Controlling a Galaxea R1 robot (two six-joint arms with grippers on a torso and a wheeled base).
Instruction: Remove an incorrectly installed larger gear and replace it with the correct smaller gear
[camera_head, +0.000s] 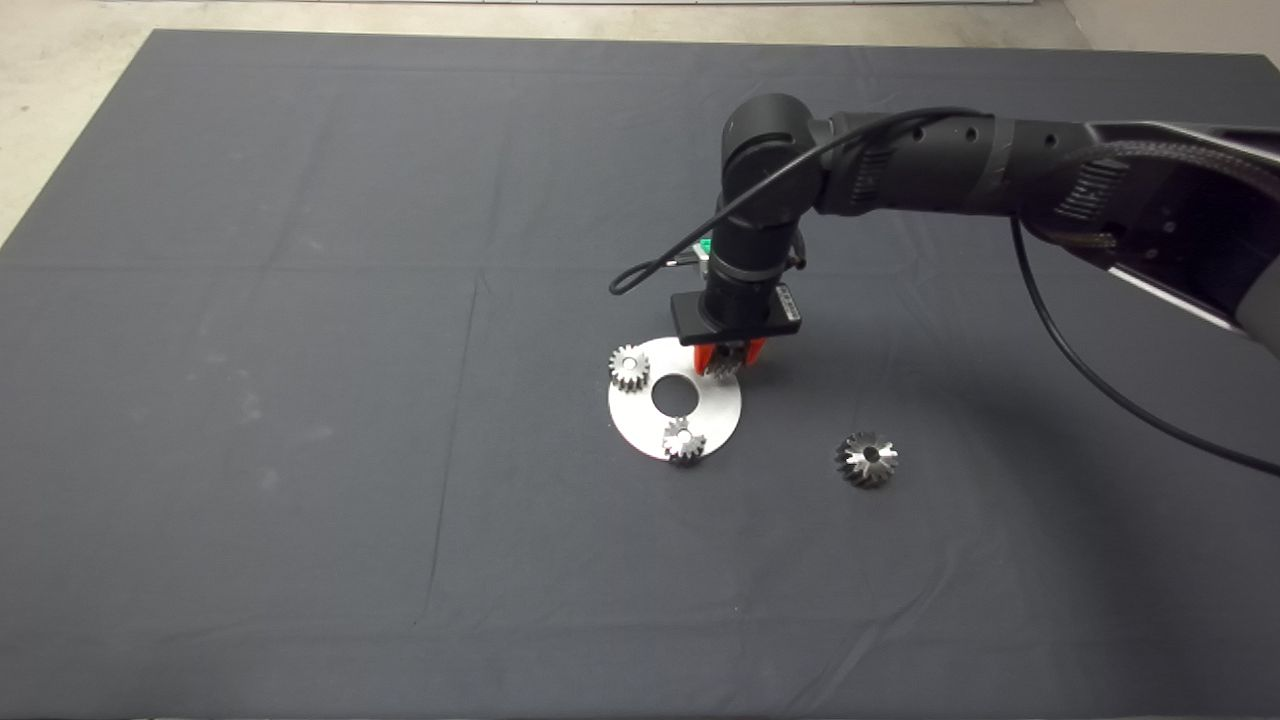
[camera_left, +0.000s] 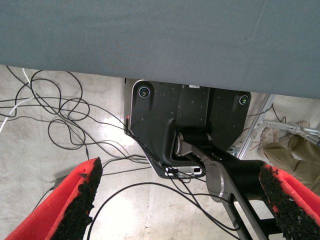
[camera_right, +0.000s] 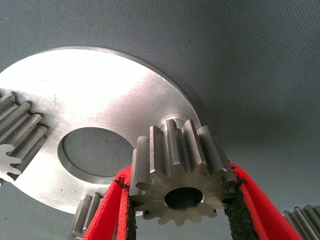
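Observation:
My right gripper stands over the far right rim of the round silver plate, shut on the smaller gear. In the right wrist view the red fingers clamp the smaller gear on both sides, its centre hole facing the camera, right by a short peg on the plate. Whether it sits on the peg I cannot tell. The larger gear lies flat on the mat to the right of the plate, apart from it; its edge shows in the right wrist view. My left gripper is parked off the mat, open.
Two bright small gears stand on the plate, one at its left rim and one at its near rim. The plate has a round hole in its middle. The left wrist view shows the floor with cables and the robot's black base.

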